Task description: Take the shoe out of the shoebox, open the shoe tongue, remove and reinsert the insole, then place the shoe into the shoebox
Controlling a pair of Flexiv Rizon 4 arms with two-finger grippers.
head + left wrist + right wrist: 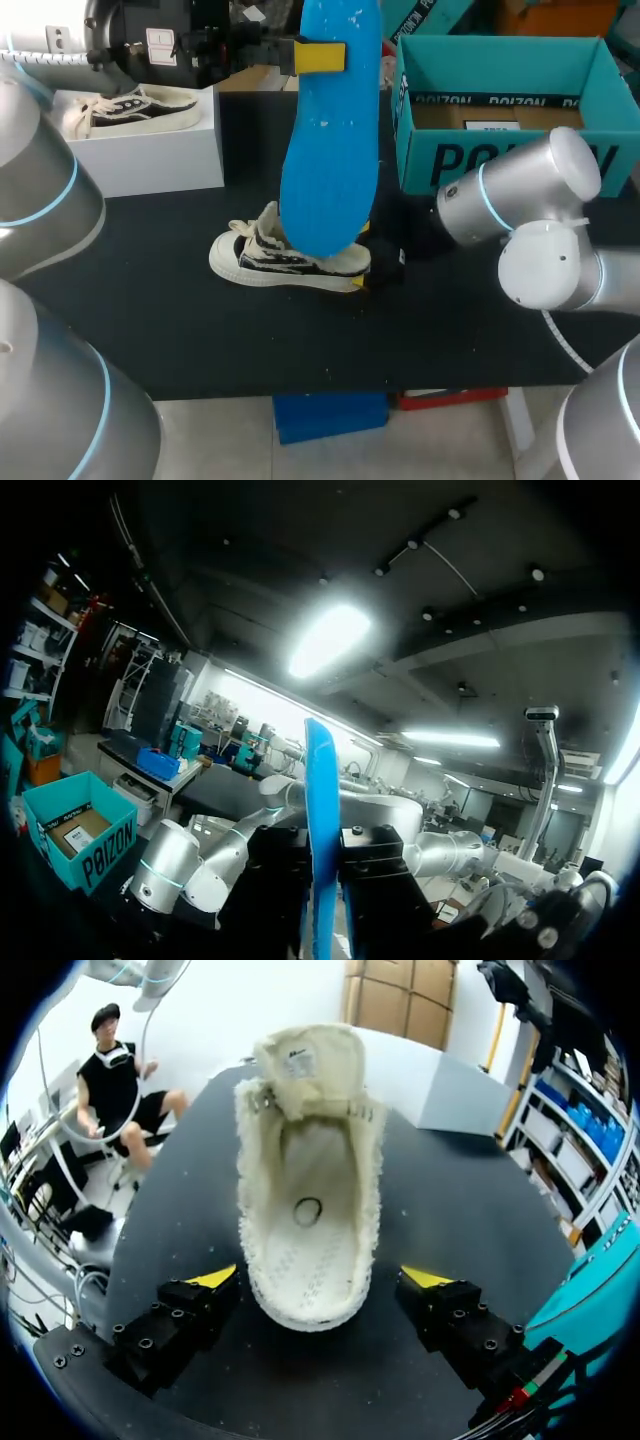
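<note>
Insole (330, 160), blue and long, hangs upright above the table (150, 320), fully out of the shoe. The left gripper (320, 57) is clamped on its upper end, one yellow tip flat against its face. In the left wrist view the insole shows edge-on, squeezed between the two black fingers. Gripping one end leaves the other free, which would suit sliding it back in toe first.

The shoe (288, 262) stands on the dark table under the insole's lower end, toe toward the robot's left. Its tongue is folded forward, so the mouth gapes wide. The right gripper (320, 1278) has its fingers spread, one on each side of the heel, with a thin gap on both sides; it is probably placed there to steady the shoe.

Removal looks done, and reinsertion comes next. The teal shoebox (500, 110) stands open at the table's far right, ready for the shoe. A white box (140, 150) carrying a second shoe (135, 108) sits at the far left.
</note>
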